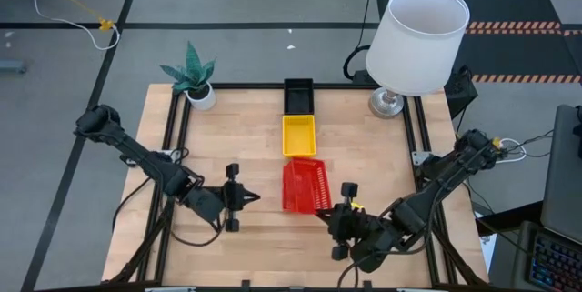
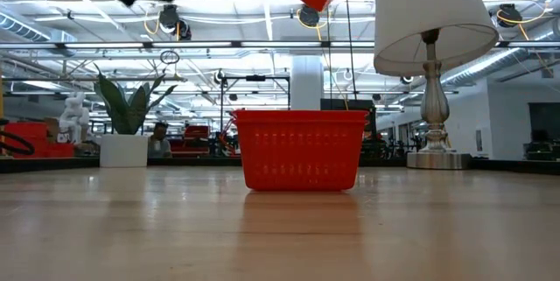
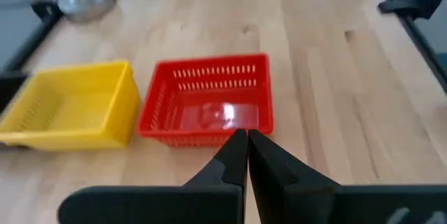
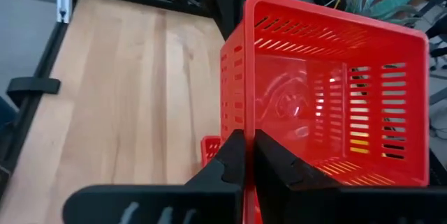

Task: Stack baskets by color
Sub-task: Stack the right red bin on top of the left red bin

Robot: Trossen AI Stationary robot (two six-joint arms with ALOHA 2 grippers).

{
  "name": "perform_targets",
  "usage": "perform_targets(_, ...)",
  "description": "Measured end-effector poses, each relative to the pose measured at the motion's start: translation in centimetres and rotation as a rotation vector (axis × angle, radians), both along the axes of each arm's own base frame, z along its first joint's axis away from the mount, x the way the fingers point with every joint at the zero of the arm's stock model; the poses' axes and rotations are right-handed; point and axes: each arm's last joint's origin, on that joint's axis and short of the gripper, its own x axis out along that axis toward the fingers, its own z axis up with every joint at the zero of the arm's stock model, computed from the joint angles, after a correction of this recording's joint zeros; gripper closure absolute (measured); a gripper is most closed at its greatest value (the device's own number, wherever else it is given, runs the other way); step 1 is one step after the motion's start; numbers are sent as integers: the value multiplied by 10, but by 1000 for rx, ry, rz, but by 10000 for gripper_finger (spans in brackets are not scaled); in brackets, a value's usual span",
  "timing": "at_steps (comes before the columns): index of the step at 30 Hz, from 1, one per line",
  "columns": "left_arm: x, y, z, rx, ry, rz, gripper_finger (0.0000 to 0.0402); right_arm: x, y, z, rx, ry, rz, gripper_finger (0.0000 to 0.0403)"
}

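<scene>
The right gripper (image 4: 244,155), pinched shut on the rim of a red rectangular plastic mesh basket (image 1: 307,185), holds it aloft over its red twin (image 2: 300,150) at table centre. Level it, then lower squarely. Left gripper (image 1: 245,198), pressed together, waits at nine o'clock.

White lampshade lamp (image 1: 420,39) & potted plant (image 1: 194,75) (back table corners)

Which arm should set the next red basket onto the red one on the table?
Right. The right gripper is shut on a lifted red basket above the red basket on the table; the left gripper is shut, empty.
</scene>
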Motion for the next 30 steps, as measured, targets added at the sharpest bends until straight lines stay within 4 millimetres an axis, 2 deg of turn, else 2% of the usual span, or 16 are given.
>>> perform_targets(14,-29,-15,38,7,-217,-72,385,21,-11,-18,-30,46,-57,395)
perform_targets(22,-30,-18,40,14,-235,-93,385,28,-18,-31,-5,86,-53,395)
perform_targets(30,-26,-12,39,29,-228,-69,385,39,-21,-57,-24,130,-72,395)
